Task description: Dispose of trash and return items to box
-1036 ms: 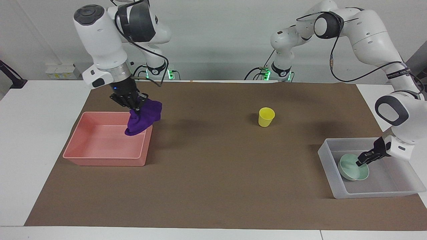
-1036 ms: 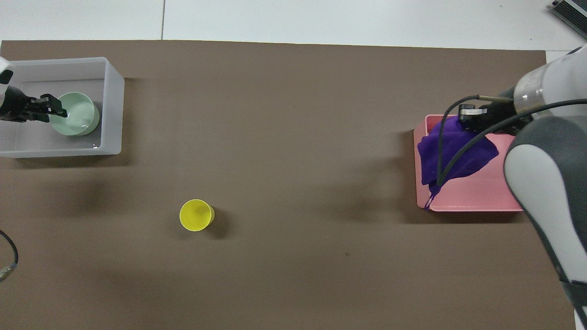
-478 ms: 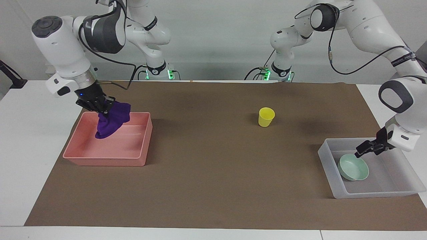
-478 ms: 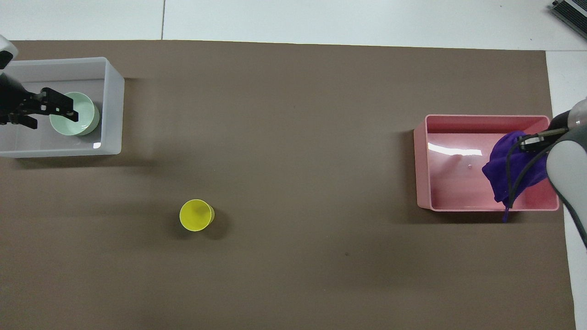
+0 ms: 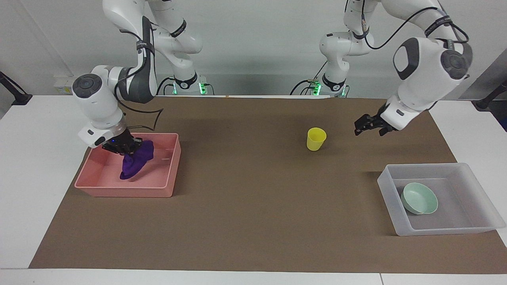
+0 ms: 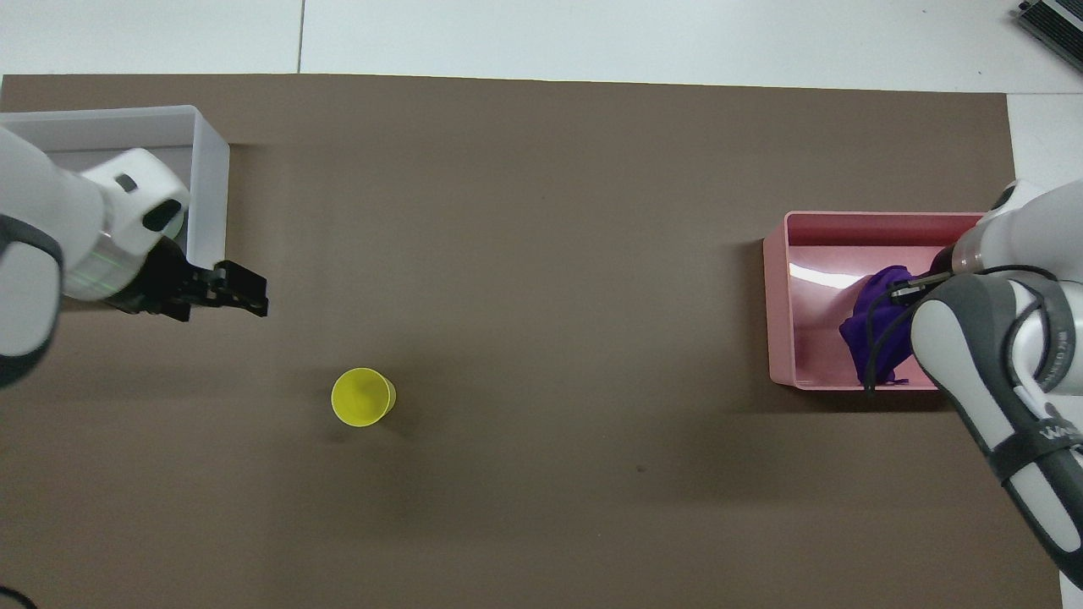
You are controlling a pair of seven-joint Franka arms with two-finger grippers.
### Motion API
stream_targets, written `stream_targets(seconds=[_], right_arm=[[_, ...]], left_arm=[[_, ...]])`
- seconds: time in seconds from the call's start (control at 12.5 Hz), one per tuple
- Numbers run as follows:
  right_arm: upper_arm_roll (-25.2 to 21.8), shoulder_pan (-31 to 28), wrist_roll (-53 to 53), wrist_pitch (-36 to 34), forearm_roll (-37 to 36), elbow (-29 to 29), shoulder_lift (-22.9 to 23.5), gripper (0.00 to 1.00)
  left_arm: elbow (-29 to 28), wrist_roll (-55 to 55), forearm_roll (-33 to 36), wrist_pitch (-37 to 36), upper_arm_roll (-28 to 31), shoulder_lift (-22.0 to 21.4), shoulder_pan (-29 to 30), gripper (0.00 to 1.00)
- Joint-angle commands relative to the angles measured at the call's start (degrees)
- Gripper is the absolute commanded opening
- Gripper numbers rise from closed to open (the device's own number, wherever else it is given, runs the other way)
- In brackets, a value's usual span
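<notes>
table [image 5: 23, 166] | brown mat [image 5: 253, 221] | on mat: pink tray [image 5: 119, 190]; yellow cup [image 5: 316, 139]; box [image 5: 390, 190]

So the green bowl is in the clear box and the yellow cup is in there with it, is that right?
Not quite. The green bowl is in the clear box, but the yellow cup stands upright on the brown mat, nearer to the robots than the box. The facing view shows it.

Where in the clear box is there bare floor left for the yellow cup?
The box floor is bare toward the left arm's end of the table; the mint bowl fills the part toward the table's middle. The yellow cup stands alone on the mat, bare mat all round, left gripper raised beside it.
</notes>
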Motion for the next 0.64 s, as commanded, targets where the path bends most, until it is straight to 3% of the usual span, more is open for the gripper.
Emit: stream_targets(seconds=[0.0, 0.08, 0.16, 0.24, 0.32, 0.4, 0.48, 0.56], right_arm=[[0.4, -0.6, -0.6, 4.0, -1.0, -2.9, 0.1, 0.0], [0.4, -0.6, 0.0, 4.3, -0.9, -3.2, 0.1, 0.0], [0.4, -0.6, 1.2, 4.4, -0.8, -3.3, 0.1, 0.4], [0.5, -0.3, 2.1, 4.1, -0.7, -3.1, 0.1, 0.99], [0.5, 0.2, 2.2, 3.9, -0.5, -2.7, 0.0, 1.0], [1.0, 0.3, 2.3, 3.2, 0.0, -1.3, -0.7, 1.0], [1.2, 0.6, 3.1, 1.2, 0.1, 1.0, -1.4, 1.0], [1.5, 1.3, 6.0, -0.7, 0.1, 3.0, -1.7, 1.0]], left_arm=[[-20.2, 0.7, -0.7, 15.4, 1.0, -7.6, -6.6, 1.0], [-23.3, 0.7, -0.7, 20.2, 1.0, -6.7, -8.3, 1.0], [-25.0, 0.9, -0.7, 22.9, 1.0, -5.1, -8.7, 1.0], [-25.5, 0.9, -0.7, 24.0, 1.1, -3.9, -10.2, 0.96], [-25.4, 0.9, -0.7, 24.4, 1.1, -3.0, -10.4, 0.81], [-25.1, 0.8, -0.7, 24.4, 1.1, -2.8, -10.4, 0.39], [-24.9, 0.6, -0.7, 23.7, 1.1, -2.8, -9.9, 0.1], [-24.9, 0.4, -0.7, 23.4, 1.1, -2.9, -9.7, 0.0]])
